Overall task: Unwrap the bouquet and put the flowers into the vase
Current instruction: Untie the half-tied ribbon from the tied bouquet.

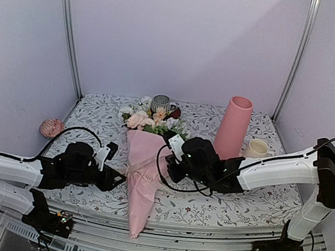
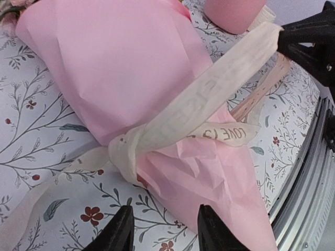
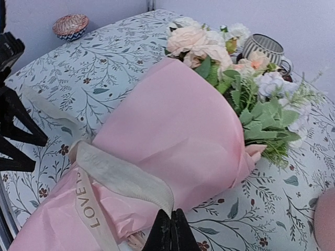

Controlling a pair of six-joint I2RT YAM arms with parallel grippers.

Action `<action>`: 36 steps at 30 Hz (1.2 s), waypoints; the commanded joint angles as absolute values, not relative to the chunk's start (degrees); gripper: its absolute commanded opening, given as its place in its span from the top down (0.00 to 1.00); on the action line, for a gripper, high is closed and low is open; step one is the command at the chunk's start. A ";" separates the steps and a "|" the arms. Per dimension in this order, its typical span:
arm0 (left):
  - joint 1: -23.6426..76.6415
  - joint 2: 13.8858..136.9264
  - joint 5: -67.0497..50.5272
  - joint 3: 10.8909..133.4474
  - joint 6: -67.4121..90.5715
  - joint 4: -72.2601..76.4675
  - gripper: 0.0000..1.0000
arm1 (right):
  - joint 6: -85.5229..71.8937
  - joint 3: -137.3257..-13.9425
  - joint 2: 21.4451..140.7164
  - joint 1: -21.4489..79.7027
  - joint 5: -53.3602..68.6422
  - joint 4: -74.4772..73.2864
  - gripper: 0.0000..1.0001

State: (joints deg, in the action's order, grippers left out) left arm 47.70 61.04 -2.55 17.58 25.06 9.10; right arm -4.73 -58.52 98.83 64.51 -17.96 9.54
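Note:
The bouquet (image 1: 141, 177) lies across the floral cloth in a cone of pale pink paper (image 3: 172, 125), with its flowers (image 1: 150, 120) toward the back. A cream ribbon (image 2: 209, 99) is knotted round the narrow part. One ribbon tail is pulled taut up to my right gripper (image 3: 171, 227), which is shut on its end. That gripper also shows in the left wrist view (image 2: 280, 39). My left gripper (image 2: 165, 230) is half open beside the cone's narrow end, left of the knot, with the paper's edge between its fingers. The tall pink vase (image 1: 232, 127) stands upright at the back right.
A striped grey cup (image 1: 161, 103) stands just behind the flowers. A cream mug (image 1: 257, 149) sits right of the vase. A patterned bowl (image 1: 51, 127) lies off the cloth at the left. The bouquet's tip overhangs the metal front rail (image 2: 309, 178).

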 commanded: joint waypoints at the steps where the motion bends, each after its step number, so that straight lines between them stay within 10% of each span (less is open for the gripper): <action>1: 47.19 60.21 -2.20 18.47 24.61 9.49 0.56 | -11.36 -52.94 95.24 64.78 -28.89 11.54 0.97; 7: 47.16 60.34 -2.23 18.45 24.61 9.73 0.56 | -19.51 -46.31 93.17 64.77 -31.04 10.10 0.93; 13: 47.13 61.07 -2.44 19.02 23.66 9.46 0.56 | -18.79 -45.41 92.82 64.80 -26.24 8.47 0.59; 36: 47.04 62.41 -1.57 20.88 22.47 8.53 0.56 | 3.59 -71.18 110.19 65.25 -14.25 -2.74 0.54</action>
State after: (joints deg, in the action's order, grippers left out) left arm 47.64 62.39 -2.11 19.59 23.51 8.71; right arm 0.47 -67.51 107.00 64.62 -13.17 0.84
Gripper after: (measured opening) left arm 0.443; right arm 0.459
